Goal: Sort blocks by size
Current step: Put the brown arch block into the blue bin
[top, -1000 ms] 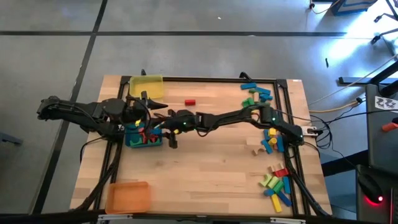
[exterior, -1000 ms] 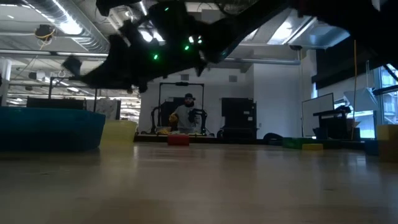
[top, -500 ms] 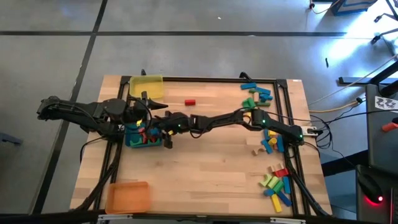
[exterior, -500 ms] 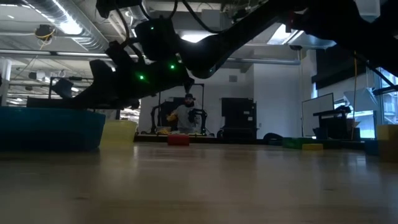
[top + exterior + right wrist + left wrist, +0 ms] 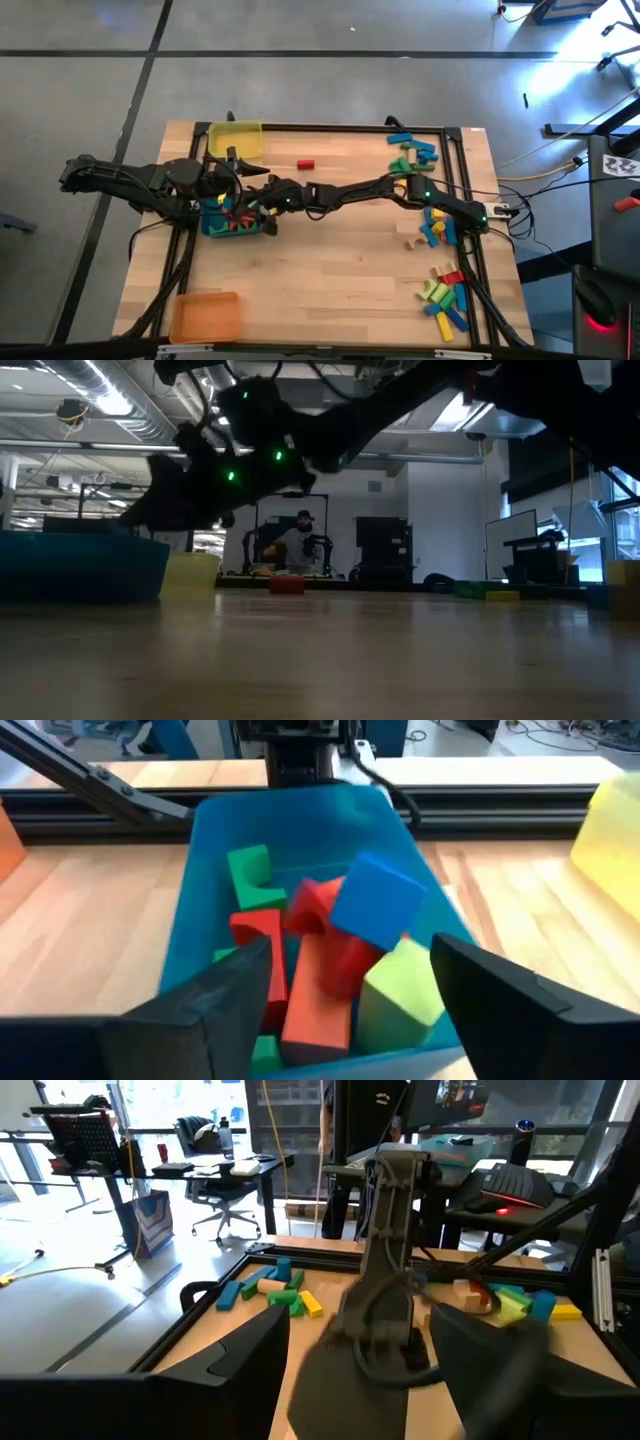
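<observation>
I had the right end effector (image 5: 262, 212) poised over the blue tray (image 5: 212, 228) at nine o'clock on the counter (image 5: 340, 260), its fingers spread apart with nothing between them. In the right wrist view a blue block (image 5: 376, 900) sat tilted on top of the red blocks (image 5: 318, 960), green blocks (image 5: 250, 875) and a lime block (image 5: 405, 990) heaped inside that tray, looking only loosely settled. The left end effector (image 5: 228, 178) waited just beside the tray's far edge, its fingers also apart and empty. More blocks (image 5: 412, 153) lay in piles along the three o'clock side, one red block (image 5: 305, 163) sat alone toward twelve o'clock, and the yellow tray (image 5: 236, 138) and orange tray (image 5: 205, 316) stood at eleven and seven o'clock. My worry from there: the perched blue block could have slid over the rim if a finger clipped the pile on withdrawal, and the two arms, crowded over one tray, could have knocked each other.
</observation>
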Robot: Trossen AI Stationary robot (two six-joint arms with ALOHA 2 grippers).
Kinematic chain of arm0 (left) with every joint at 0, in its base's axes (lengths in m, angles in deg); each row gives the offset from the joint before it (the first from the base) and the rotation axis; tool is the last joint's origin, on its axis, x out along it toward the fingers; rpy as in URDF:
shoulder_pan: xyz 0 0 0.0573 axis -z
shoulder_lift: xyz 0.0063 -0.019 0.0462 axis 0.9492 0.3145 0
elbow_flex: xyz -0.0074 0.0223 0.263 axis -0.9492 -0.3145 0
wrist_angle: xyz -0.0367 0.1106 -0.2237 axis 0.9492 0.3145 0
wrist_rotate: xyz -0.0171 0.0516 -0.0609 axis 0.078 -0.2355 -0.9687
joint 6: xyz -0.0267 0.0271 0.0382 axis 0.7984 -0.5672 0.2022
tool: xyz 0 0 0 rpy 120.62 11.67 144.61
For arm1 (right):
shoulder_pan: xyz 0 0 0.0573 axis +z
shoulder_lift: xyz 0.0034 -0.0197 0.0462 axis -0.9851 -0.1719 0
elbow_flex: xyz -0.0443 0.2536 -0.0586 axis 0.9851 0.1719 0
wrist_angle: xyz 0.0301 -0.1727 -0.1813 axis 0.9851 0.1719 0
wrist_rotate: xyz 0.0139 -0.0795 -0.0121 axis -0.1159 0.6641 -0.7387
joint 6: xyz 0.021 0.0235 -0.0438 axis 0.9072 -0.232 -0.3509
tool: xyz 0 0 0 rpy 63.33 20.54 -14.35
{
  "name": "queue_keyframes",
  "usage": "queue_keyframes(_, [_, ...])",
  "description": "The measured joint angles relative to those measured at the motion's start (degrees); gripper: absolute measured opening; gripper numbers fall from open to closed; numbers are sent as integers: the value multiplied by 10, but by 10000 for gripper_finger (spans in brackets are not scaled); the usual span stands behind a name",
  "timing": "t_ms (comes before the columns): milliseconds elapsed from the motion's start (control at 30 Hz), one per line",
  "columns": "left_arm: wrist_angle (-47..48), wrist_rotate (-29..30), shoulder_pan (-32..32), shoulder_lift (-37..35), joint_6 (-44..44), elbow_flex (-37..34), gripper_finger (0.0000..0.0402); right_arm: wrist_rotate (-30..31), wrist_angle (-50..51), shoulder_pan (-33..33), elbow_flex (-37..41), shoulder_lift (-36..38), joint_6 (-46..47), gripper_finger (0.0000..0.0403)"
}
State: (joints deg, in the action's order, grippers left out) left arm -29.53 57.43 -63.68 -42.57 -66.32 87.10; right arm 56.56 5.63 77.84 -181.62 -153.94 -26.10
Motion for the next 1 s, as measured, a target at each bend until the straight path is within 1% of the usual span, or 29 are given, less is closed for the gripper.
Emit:
queue_keyframes(100, [1, 0, 0, 0, 0, 0, 227, 0, 59, 0, 0, 31, -15, 283])
queue_keyframes(233, [2, 0, 0, 0, 0, 0, 227, 6, 169, 0, 0, 68, -26, 284])
queue_keyframes(467, [7, 0, 0, 0, -9, 0, 227, 80, 380, 8, 0, 137, -36, 284])
queue_keyframes(567, [7, 0, 0, 0, -10, 0, 227, 97, 470, 15, 0, 160, -44, 284])
queue_keyframes(833, [25, 0, -1, 0, -11, 0, 227, 101, 618, 47, 3, 219, -16, 285])
queue_keyframes(933, [31, 0, -1, 0, -3, 0, 227, 113, 644, 60, 35, 252, 9, 285])
queue_keyframes(1000, [37, 0, -1, 0, -2, 0, 227, 119, 645, 66, 77, 282, 34, 285])
